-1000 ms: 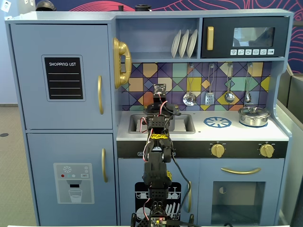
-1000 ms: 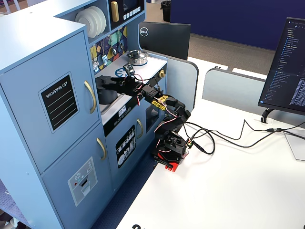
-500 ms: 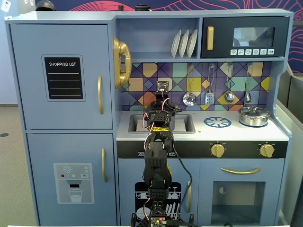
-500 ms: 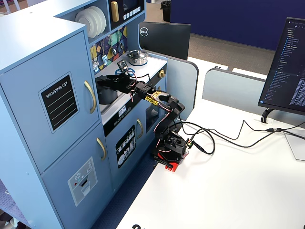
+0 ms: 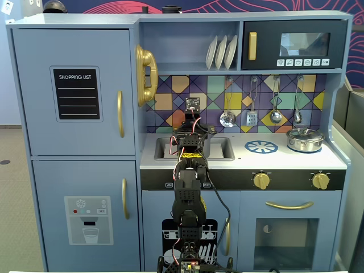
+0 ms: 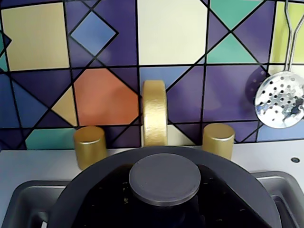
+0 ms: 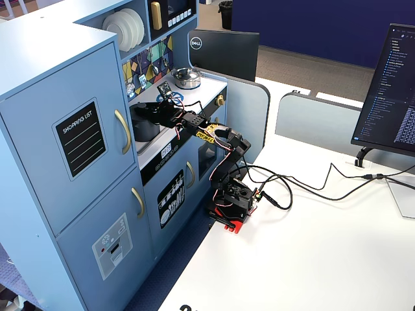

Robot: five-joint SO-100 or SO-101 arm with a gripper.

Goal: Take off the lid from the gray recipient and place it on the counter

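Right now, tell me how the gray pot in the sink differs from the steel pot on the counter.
The gray pot is matte and dark; the steel pot is shiny silver. The gray pot sits in the sink at the left of the counter in a fixed view, under the arm; the steel pot stands at the far right, clear of it. The gray pot looks taller. Both wear lids.

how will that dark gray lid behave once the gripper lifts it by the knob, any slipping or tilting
The lid looks stiff and matte, so probably light and not slippery. Its knob is low, round and flat-topped, so the grip may be shallow. Held centrally, the wide disc should hang fairly level, though an off-centre pinch could tilt it.
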